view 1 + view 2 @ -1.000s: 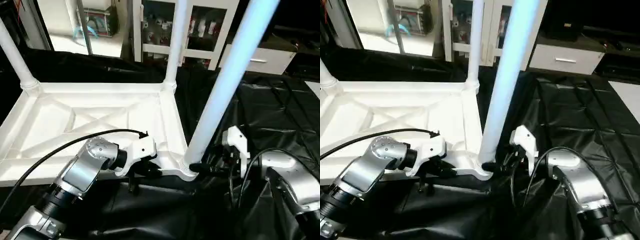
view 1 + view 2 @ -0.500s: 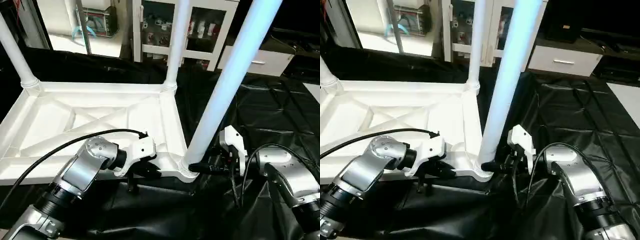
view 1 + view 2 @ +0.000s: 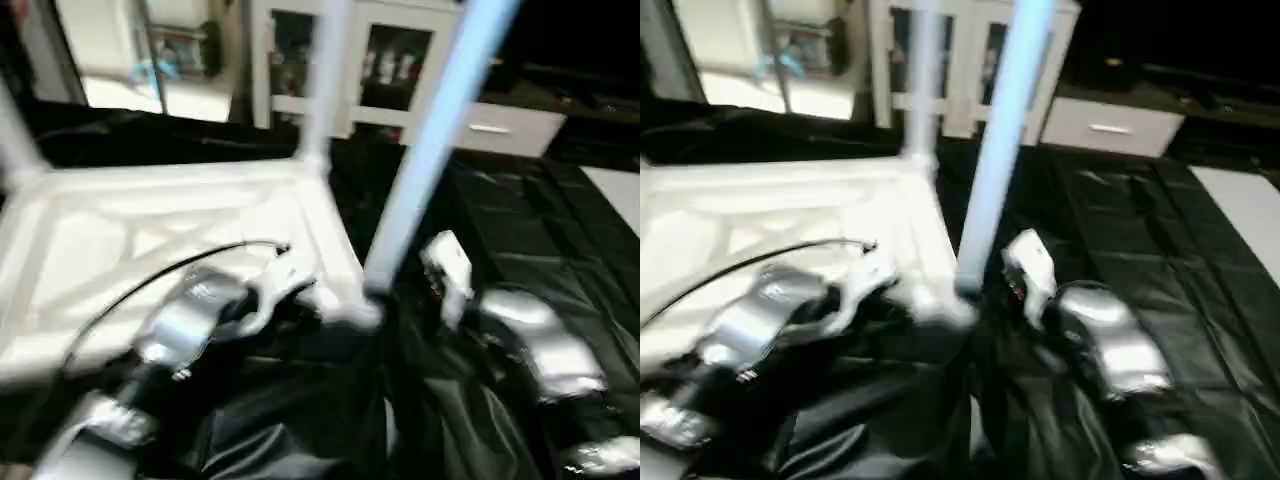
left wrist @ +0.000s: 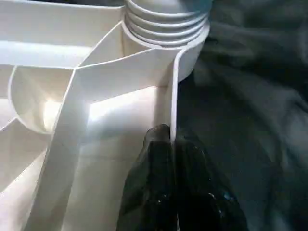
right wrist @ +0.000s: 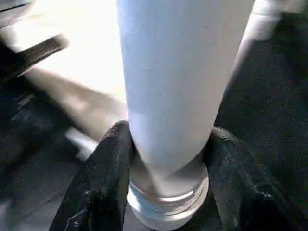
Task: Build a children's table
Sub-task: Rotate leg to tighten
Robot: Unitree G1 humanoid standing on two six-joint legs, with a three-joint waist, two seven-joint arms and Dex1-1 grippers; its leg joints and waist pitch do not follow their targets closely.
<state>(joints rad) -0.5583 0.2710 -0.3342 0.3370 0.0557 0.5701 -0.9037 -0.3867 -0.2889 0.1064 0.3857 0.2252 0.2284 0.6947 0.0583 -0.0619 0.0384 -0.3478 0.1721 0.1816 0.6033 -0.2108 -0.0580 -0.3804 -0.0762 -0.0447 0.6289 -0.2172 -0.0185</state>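
The right claw (image 5: 166, 159) had closed on the near leg (image 5: 178, 82) at its socket, probably seating it; left claw (image 4: 171, 144) pinched the tabletop's rim (image 4: 172, 103).

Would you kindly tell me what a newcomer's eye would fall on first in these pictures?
First, the long white leg rising at a slant from the near right corner socket of the upturned white table top. The right gripper has its jaws on either side of the leg's base, just above the threaded collar. The left gripper pinches the top's thin rim wall beside that socket, all over a black sheet.
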